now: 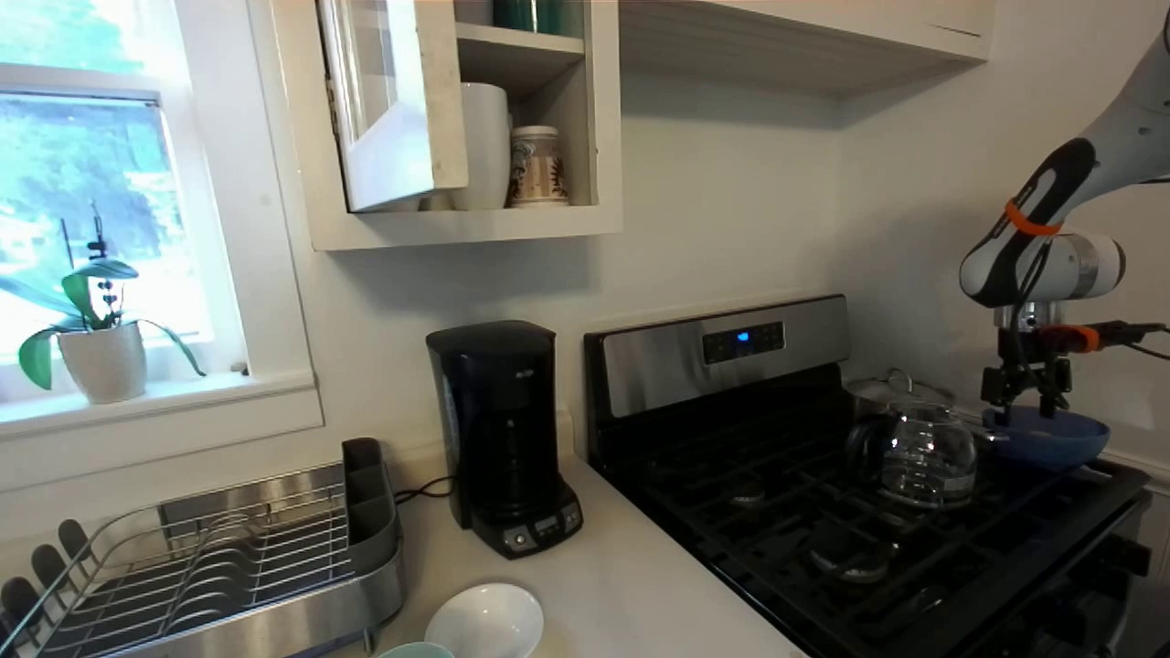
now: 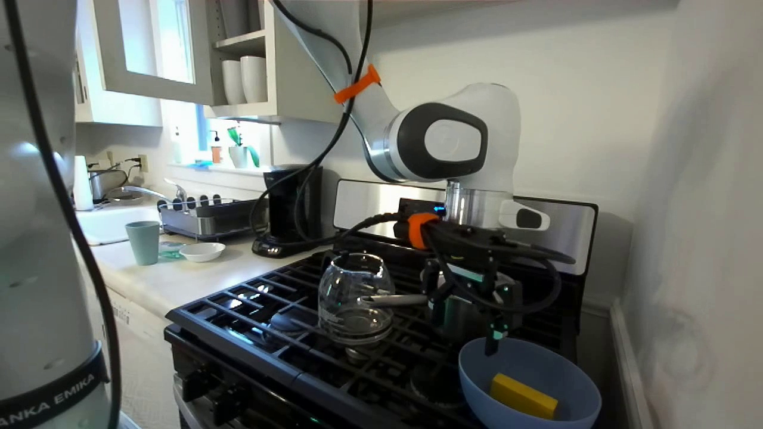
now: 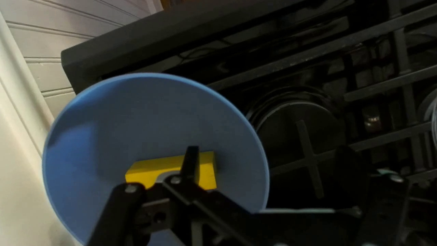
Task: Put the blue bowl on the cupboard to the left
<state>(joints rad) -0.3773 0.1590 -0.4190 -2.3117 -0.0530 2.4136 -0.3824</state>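
Blue bowl (image 3: 133,123) on the stove (image 1: 777,521), yellow block (image 2: 522,397) inside

Gripper (image 3: 269,152) unclenched, its jaws either side of the rim in the wrist view; wall cabinet (image 2: 294,90) holds white cups (image 2: 254,81).

A glass carafe (image 1: 928,457) stands upright on the black gas stove (image 1: 786,521) near a lidded saucepan (image 1: 882,391). Beside the stove stands a black coffee maker (image 1: 498,429), and near it a wire dish rack (image 1: 306,617), a white bowl (image 1: 489,621) and, in an exterior view, an upright teal cup (image 2: 143,243); a potted orchid (image 1: 102,361) sits on the windowsill (image 1: 219,393). Higher up, the wall cabinet (image 1: 466,230) has its glass door (image 1: 388,100) standing open on white cups (image 2: 254,80) and a brown-patterned canister (image 1: 537,166), while in the wrist view a yellow block (image 3: 153,167) lies partly hidden.
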